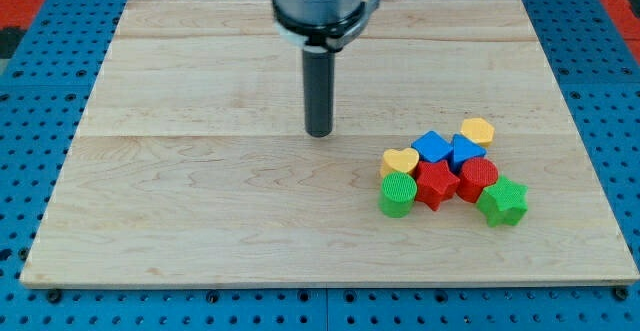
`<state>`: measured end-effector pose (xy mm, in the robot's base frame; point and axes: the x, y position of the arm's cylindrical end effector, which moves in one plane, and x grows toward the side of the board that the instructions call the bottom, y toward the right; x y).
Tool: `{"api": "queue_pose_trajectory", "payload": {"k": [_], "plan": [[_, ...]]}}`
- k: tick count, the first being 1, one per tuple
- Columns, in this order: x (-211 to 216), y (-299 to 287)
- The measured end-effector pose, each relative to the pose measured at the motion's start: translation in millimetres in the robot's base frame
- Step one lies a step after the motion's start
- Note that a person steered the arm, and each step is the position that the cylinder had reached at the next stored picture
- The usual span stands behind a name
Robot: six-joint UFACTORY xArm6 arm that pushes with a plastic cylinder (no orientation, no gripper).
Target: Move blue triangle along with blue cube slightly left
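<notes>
A blue cube (432, 146) and a blue triangle (465, 151) sit side by side in a tight cluster of blocks at the view's lower right. My tip (318, 132) stands on the board to the left of the cluster and a little above it, well apart from the blue cube. The rod is upright and touches no block.
Around the blue blocks lie a yellow heart (399, 160), a yellow hexagon (478, 130), a red star (435, 183), a red cylinder (477, 178), a green cylinder (397, 193) and a green star (502, 201). The wooden board (200, 171) rests on a blue pegboard.
</notes>
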<state>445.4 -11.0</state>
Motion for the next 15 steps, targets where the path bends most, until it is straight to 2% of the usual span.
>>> {"api": "queue_pose_trajectory", "payload": {"k": [3,5,7,8,9,10,11,12,13,15], "plan": [[33,127],[0,43],[-68,-21],[-99,7],[-95,106],[-71,216],[-30,268],[13,266],[32,234],[28,131]]}}
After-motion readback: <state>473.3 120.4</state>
